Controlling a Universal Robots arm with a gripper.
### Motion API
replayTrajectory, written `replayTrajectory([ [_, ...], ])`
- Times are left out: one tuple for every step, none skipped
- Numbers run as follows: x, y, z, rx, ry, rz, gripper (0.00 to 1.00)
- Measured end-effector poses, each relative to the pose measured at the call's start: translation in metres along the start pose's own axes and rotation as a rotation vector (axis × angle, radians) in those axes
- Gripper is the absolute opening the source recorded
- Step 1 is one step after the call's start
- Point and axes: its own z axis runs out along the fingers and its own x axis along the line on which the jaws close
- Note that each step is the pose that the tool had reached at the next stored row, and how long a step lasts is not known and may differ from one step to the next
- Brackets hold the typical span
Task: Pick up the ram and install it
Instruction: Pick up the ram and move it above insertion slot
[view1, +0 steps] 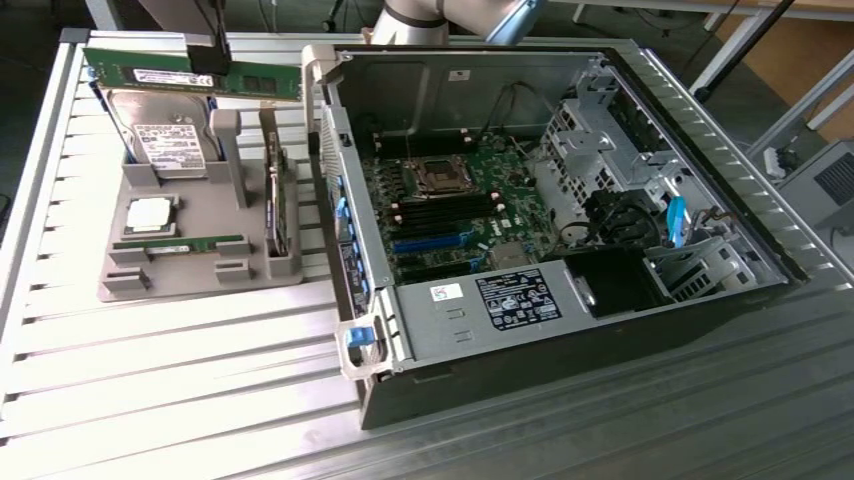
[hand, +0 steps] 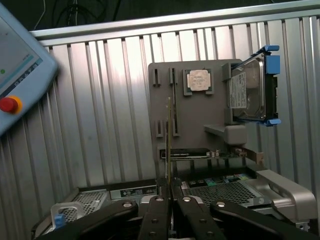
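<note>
The ram, a long green board with a white label, hangs in the air above the back of the grey parts holder, at the exterior view's left. My gripper is shut on its top edge near the middle. In the wrist view the ram shows edge-on as a thin strip rising from between the fingertips of my gripper. The open computer case lies to the exterior view's right, with its motherboard and dark memory slots exposed.
The holder also carries a hard drive, a square silver processor and another green stick. A teach pendant with a red button lies off to the side. The table is ribbed metal.
</note>
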Motion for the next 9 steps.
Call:
replayTrajectory([
  [0.0,-0.0015,0.0,-0.0008,0.0001,0.0,0.11],
  [0.0,-0.0029,0.0,-0.0015,0.0001,0.0,0.11],
  [-0.001,-0.005,0.0,-0.0027,0.0003,0.0,0.11],
  [-0.001,-0.0064,-0.0001,-0.0036,0.0004,0.0,0.11],
  [-0.001,-0.0084,-0.0001,-0.0049,0.0006,0.0,0.11],
  [-0.001,-0.012,-0.0001,-0.0071,0.0008,0.0,0.11],
  [-0.002,-0.0145,-0.0001,-0.0088,0.0011,0.0,0.11],
  [-0.002,-0.0155,-0.0001,-0.0094,0.0011,0.0,0.11],
  [-0.002,-0.0178,-0.0001,-0.0109,0.0013,0.0,0.11],
])
